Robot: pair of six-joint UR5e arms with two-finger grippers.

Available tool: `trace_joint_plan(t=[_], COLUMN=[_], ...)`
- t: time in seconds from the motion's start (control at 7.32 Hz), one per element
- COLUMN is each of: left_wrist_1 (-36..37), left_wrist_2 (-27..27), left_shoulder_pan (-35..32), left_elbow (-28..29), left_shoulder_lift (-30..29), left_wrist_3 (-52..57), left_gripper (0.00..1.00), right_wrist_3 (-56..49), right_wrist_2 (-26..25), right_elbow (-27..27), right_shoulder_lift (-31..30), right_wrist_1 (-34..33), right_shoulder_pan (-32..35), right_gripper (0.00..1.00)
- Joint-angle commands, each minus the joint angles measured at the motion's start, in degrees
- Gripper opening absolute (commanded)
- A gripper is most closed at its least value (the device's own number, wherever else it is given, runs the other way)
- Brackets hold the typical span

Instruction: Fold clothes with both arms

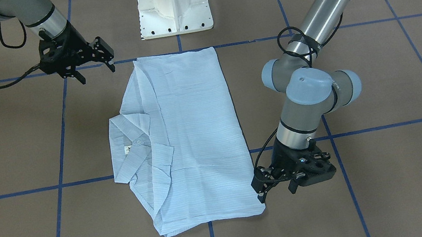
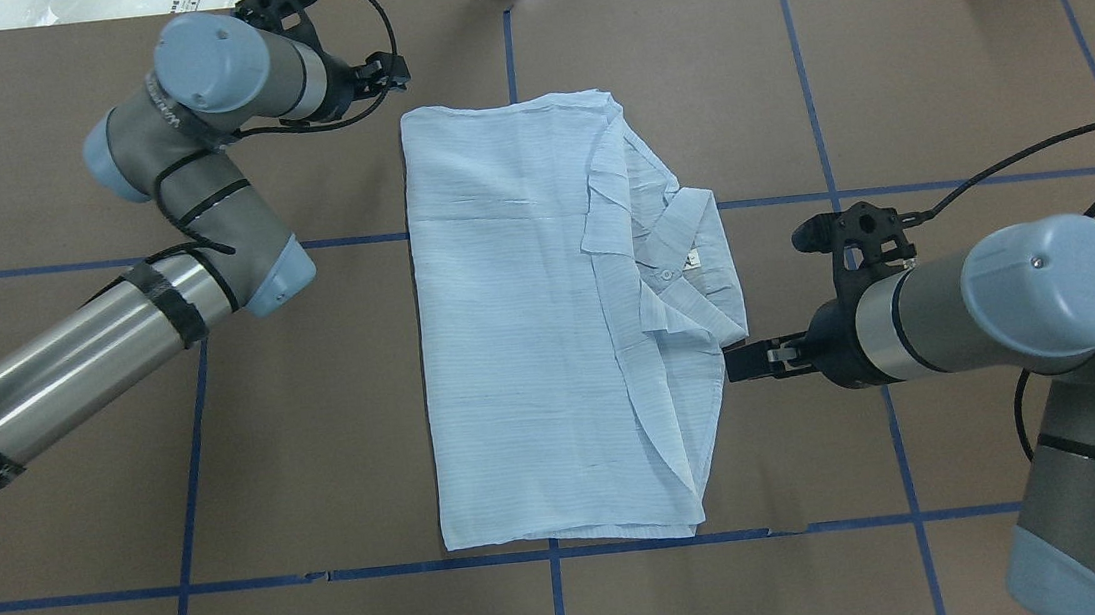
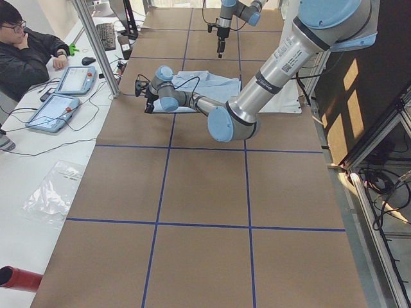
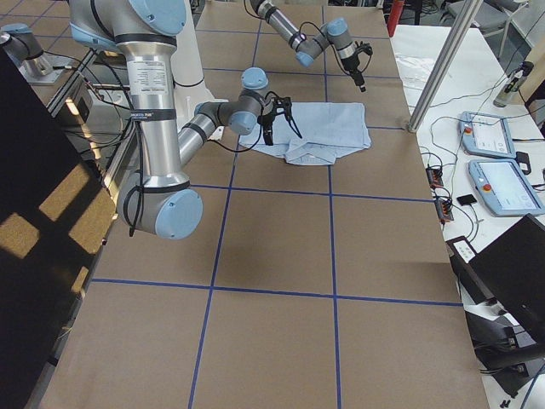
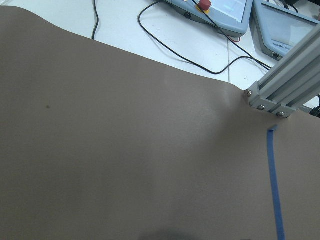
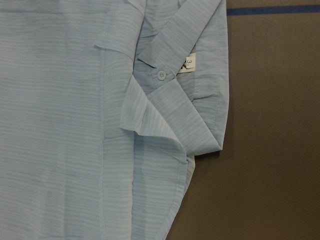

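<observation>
The light-blue striped shirt (image 1: 197, 137) (image 2: 520, 330) lies flat on the brown table, folded into a tall rectangle. Its collar (image 2: 694, 263) (image 6: 170, 75), with button and white tag, faces the robot's right side. My left gripper (image 1: 278, 194) (image 2: 396, 71) is open and empty, low beside the shirt's far corner on the robot's left. My right gripper (image 1: 98, 74) (image 2: 739, 364) is open and empty, raised off the table beside the collar edge. The right wrist view looks down on the collar. Neither wrist view shows fingers.
The white pedestal base (image 1: 173, 5) stands at the robot's side of the table. An aluminium post (image 5: 285, 85) and teach pendants (image 3: 58, 109) sit past the far edge, where a person (image 3: 26, 51) is seated. Blue tape lines (image 1: 58, 158) grid the table.
</observation>
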Motion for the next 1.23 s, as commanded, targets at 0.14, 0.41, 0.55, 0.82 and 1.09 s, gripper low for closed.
trace_joint_plan(t=[0.14,0.41,0.55,0.82,1.09], left_wrist_1=[7.22,9.44,9.44,9.44,9.35], left_wrist_2=[-3.75,-3.85,-3.85,-3.85,-3.67], left_shoulder_pan=[-0.81,-0.81,-0.81,-0.63,-0.54], left_elbow=[-20.06,-25.03,-24.86,-24.6,-24.42], left_shoulder_lift=[12.96,15.72,15.72,15.46,15.37], left_wrist_3=[0.83,0.92,0.83,0.83,0.83], left_gripper=[1.0,1.0,1.0,1.0,1.0], right_wrist_3=[-0.87,-5.59,-7.97,-8.52,-10.19], right_wrist_2=[-12.86,-14.73,-14.74,-14.91,-14.74], right_elbow=[-2.7,-10.08,-10.72,-14.22,-15.38], right_shoulder_lift=[13.46,20.11,19.69,19.68,19.77], right_wrist_1=[-20.39,-25.22,-25.31,-25.31,-25.4], right_shoulder_pan=[-10.69,-12.29,-12.64,-12.91,-13.08], right_gripper=[1.0,1.0,1.0,1.0,1.0])
